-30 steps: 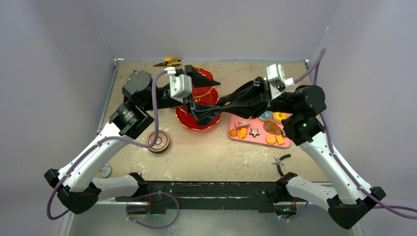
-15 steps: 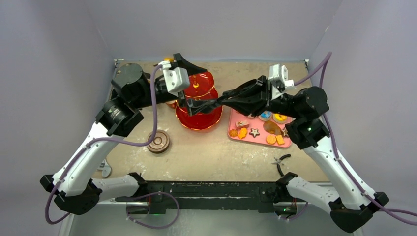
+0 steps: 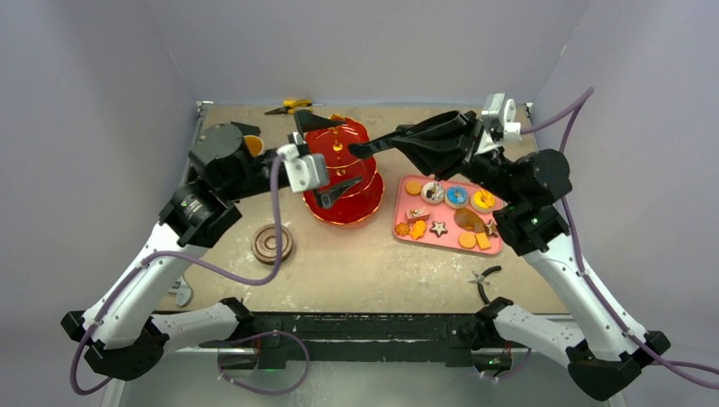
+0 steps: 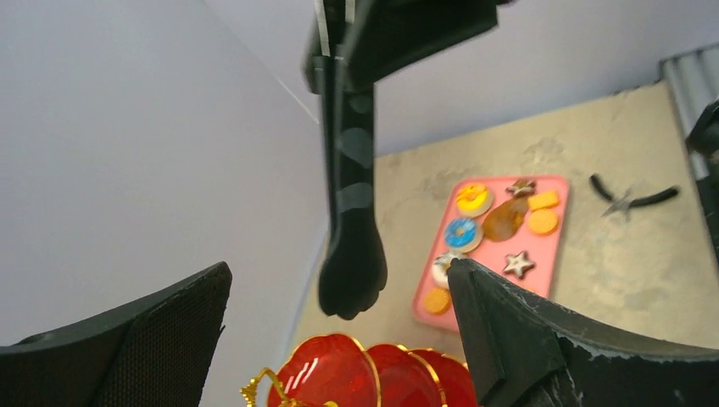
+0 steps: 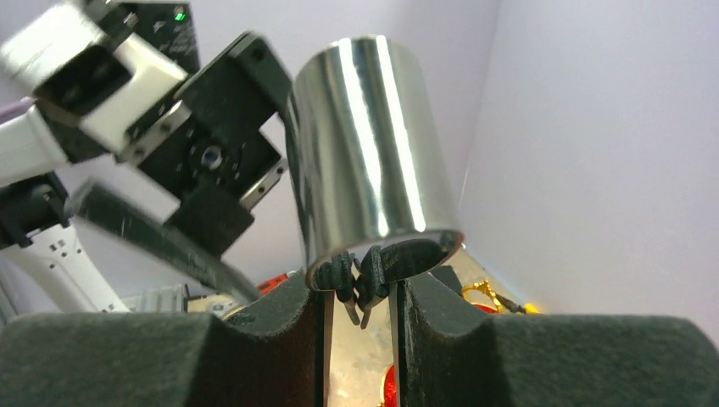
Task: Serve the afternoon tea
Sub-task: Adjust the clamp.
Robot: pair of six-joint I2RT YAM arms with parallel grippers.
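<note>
red stand (image 4: pixel 339 377) — pink tray (image 4: pixel 560 246) beyond

Left hand (image 3: pixel 327 155) spread wide; right hand (image 3: pixel 413 141) raised, clamping tongs (image 4: pixel 350 203).

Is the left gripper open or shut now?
Open. In its wrist view the left gripper has its fingers wide apart, and they hold nothing.

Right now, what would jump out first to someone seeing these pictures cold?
The red three-tier stand with gold rims, at the back middle of the table, with both arms over it: the open left gripper hangs above its top, and the right gripper's tongs reach toward the gap between those fingers. Next, the pink tray of colourful pastries just to its right.
</note>
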